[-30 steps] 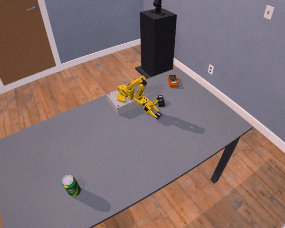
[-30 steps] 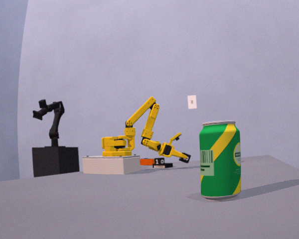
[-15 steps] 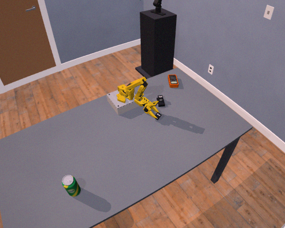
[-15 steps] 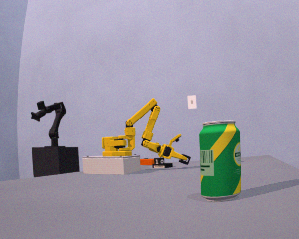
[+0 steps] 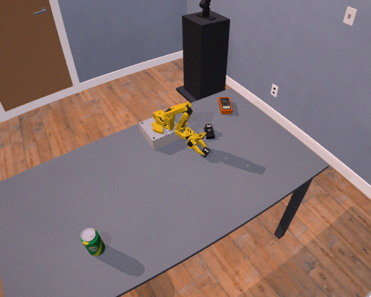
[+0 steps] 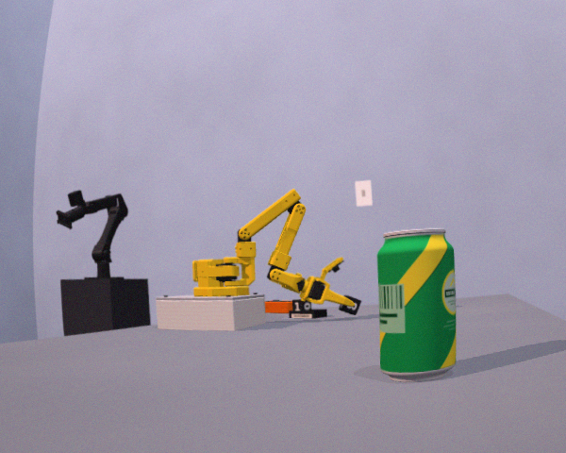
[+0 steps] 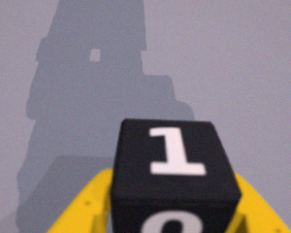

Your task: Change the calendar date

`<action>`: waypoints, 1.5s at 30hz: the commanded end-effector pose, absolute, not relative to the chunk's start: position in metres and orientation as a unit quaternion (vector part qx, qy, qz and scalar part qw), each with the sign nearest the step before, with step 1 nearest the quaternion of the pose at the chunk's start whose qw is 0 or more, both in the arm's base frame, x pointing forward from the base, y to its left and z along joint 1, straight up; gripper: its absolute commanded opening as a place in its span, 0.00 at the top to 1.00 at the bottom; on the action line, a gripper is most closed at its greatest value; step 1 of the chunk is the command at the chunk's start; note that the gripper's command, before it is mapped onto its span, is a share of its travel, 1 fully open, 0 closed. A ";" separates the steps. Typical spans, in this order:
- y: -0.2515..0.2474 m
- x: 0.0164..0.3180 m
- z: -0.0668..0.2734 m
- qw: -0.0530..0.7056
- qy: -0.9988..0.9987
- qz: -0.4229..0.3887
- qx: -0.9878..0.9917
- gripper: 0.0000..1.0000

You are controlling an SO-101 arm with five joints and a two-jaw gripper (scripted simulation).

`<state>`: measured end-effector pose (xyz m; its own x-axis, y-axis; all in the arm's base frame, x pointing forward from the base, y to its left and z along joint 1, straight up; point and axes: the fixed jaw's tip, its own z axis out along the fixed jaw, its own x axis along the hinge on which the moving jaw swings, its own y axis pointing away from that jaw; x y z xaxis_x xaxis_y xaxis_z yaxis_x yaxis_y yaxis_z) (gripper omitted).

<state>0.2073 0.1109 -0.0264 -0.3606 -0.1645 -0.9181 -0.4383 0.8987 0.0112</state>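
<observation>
My gripper is shut on a black cube, held above the table. In the wrist view its upper face shows a white 1, and the face below shows the top of a round digit, cut off by the frame. The black calendar tray stands on the table beside the arm. The other black cube sits at one end of it. In the exterior view this cube shows a 1 above the month label and a 0 on its side. The other end holds no cube.
An orange multimeter lies beyond the tray. The arm stands on a pale box. A green and yellow can stands far off on the grey table. A black arm on a pedestal stands behind.
</observation>
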 end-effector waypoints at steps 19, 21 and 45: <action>0.110 0.210 -0.031 0.543 0.811 0.131 -0.175 1.00; 0.110 0.210 -0.031 0.543 0.811 0.131 -0.175 1.00; 0.110 0.210 -0.031 0.543 0.811 0.131 -0.175 0.79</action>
<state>0.2082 0.1114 -0.0317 -0.3548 -0.1616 -0.9209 -0.4384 0.8987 0.0112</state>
